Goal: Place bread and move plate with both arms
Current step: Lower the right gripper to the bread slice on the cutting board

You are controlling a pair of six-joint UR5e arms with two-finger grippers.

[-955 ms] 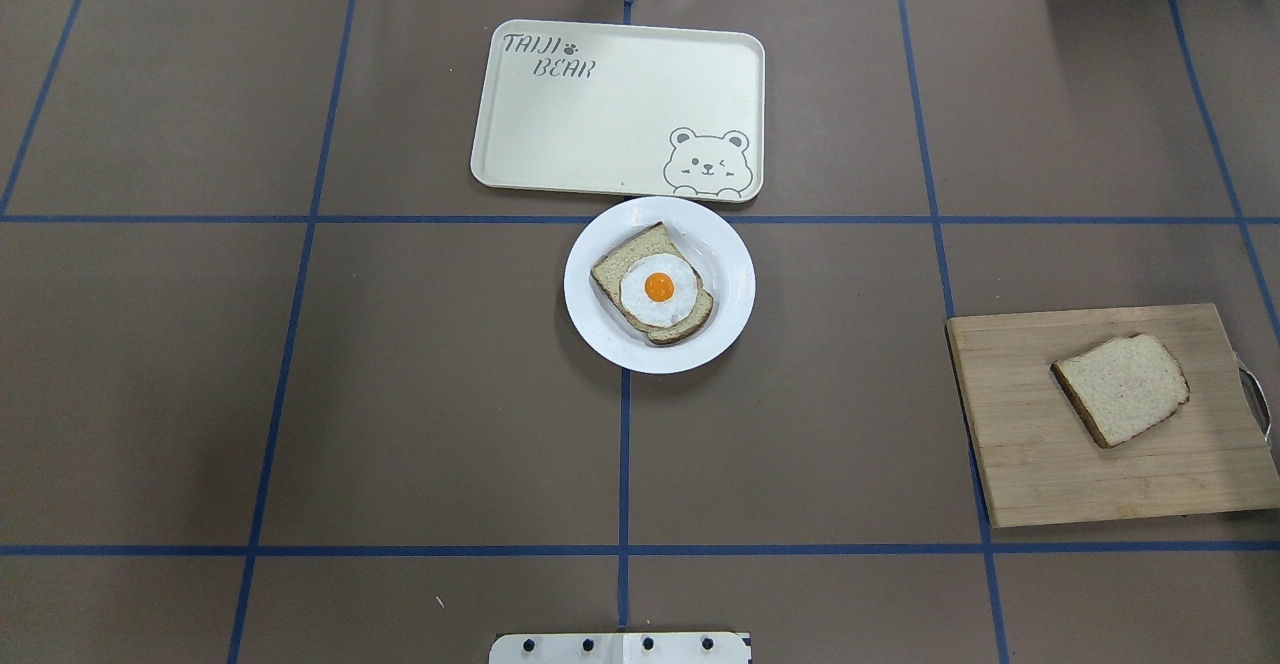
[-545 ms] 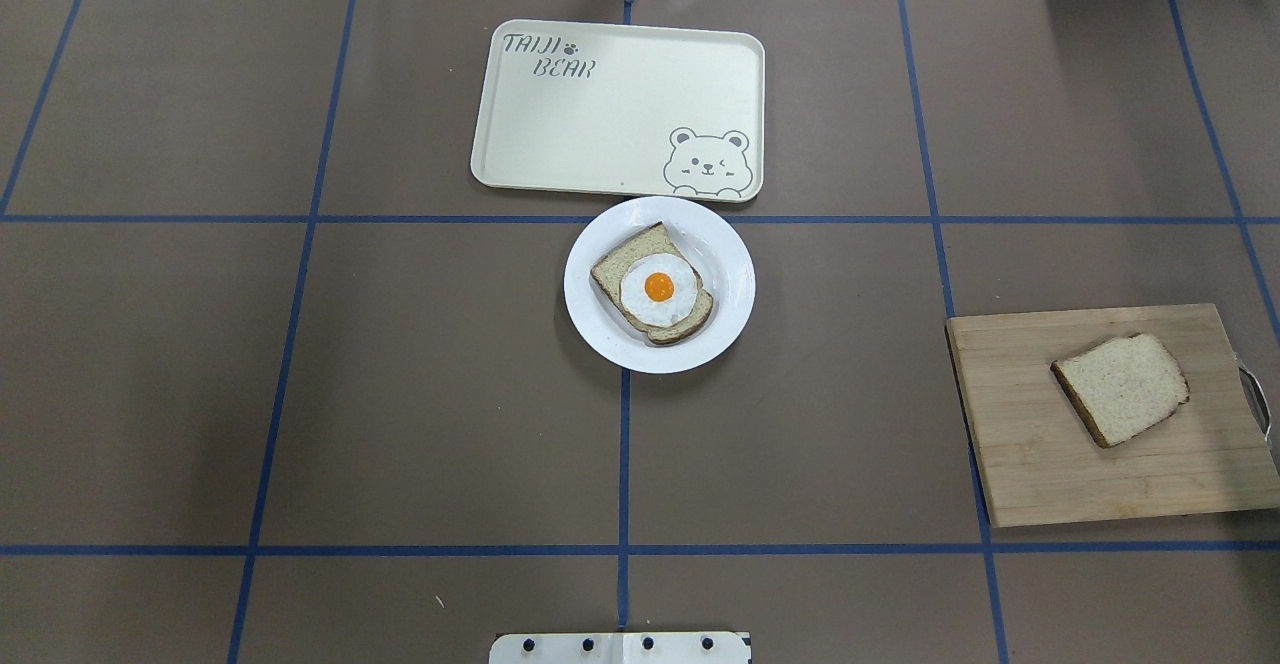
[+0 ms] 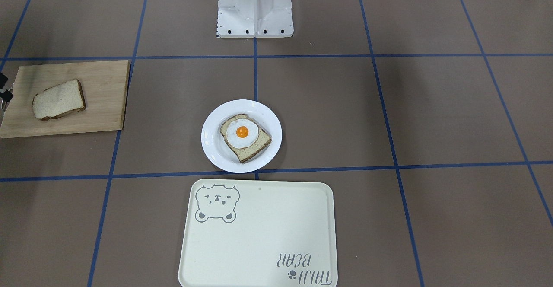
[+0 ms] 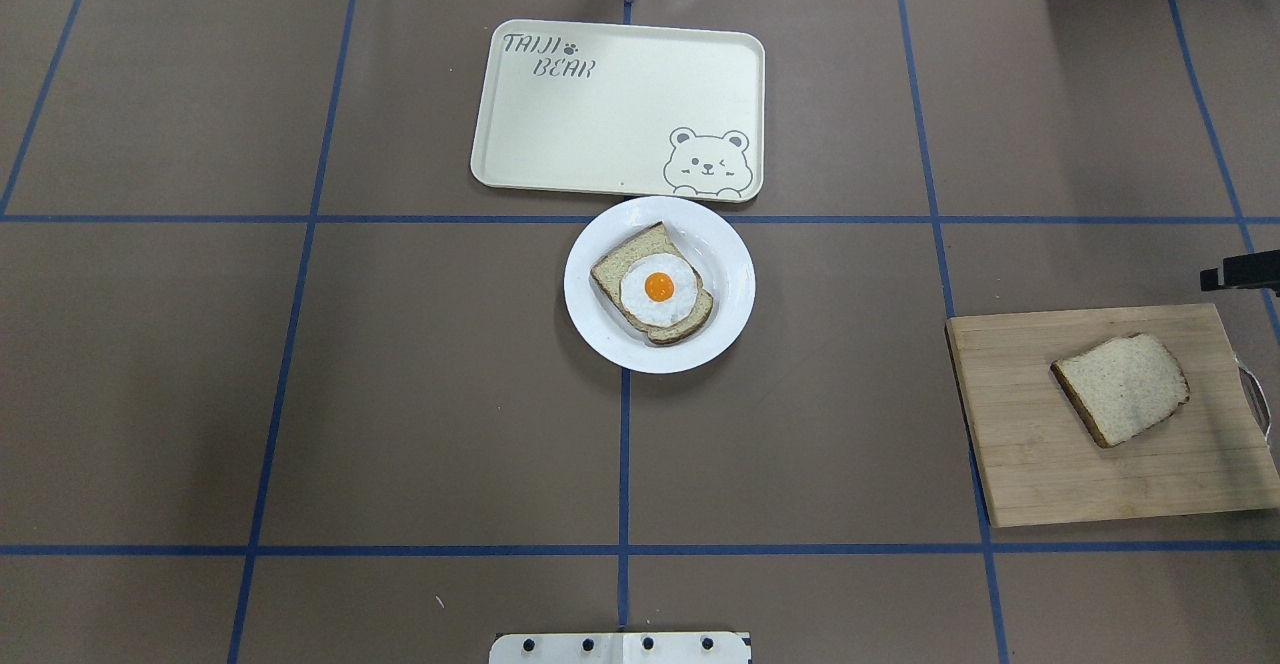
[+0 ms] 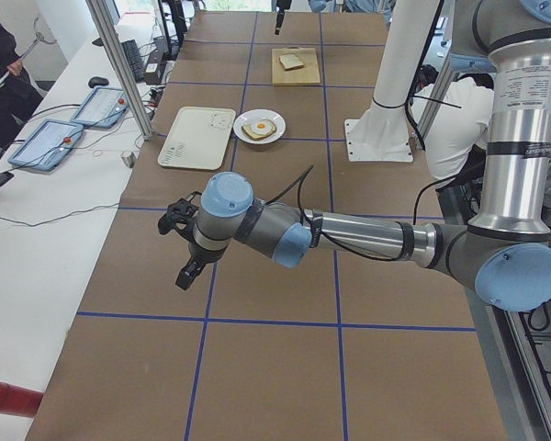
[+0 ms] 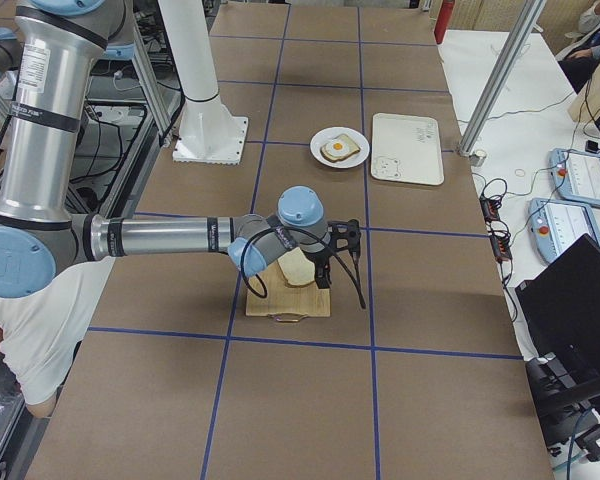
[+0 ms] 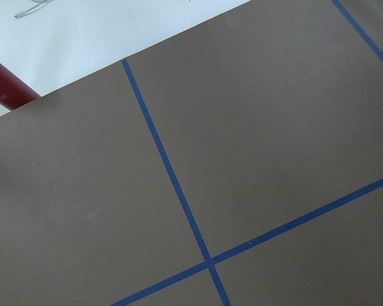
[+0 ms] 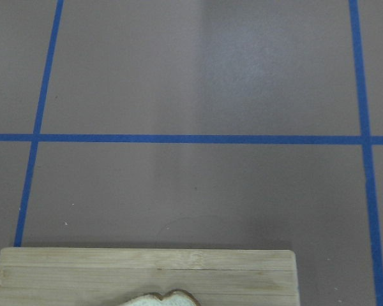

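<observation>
Right jaws are open, left jaws' spread is unreadable — bread (image 4: 1120, 389) lies on board (image 4: 1010, 444), near right jaws.

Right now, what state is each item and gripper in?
Plain light wheat bread slice: flat on the wooden cutting board, ungripped.
Round white plate: upright, holding the egg-topped slice.
Cream bear-print tray: flat, beside the plate.
Right gripper: by the board, jaws open.
Left gripper: over the table, jaws unclear.
</observation>
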